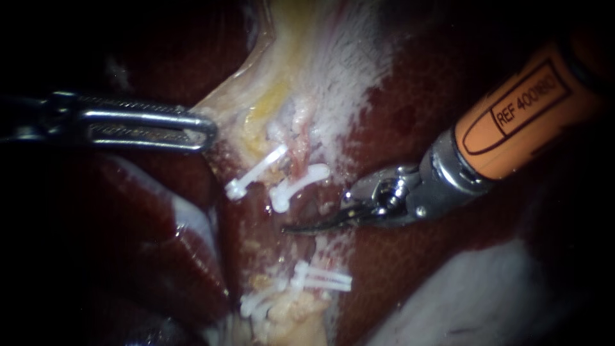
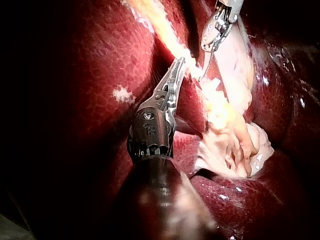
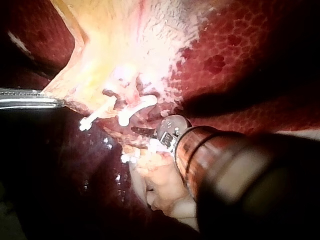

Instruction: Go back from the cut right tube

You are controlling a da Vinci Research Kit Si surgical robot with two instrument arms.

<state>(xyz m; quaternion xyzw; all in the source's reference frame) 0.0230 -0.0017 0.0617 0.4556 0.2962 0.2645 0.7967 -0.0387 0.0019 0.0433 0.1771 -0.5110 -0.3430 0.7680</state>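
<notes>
Right now your right instrument [image 1: 296, 227] comes in from the upper right on its orange shaft. Its curved blades lie together, thin and dark, with nothing between them. Their tip sits in the gap of the right tube [image 1: 299, 157], just below the upper clip [image 1: 298, 182] and above the lower clips [image 1: 323, 279]. The blades are near the tube's upper stump, but from this angle you cannot tell whether they touch it. A second white clip [image 1: 255, 172] lies just beside the upper one, towards your left instrument.

Your left instrument [image 1: 204, 131] reaches in from the left. Its slotted jaws are closed on the edge of the pale tissue [image 1: 282, 70], which is drawn to a point at their tip. Dark red liver [image 1: 397, 256] lies all round the clipped area. In the left wrist view your right instrument's blades show as a single point beside the yellowish tissue.
</notes>
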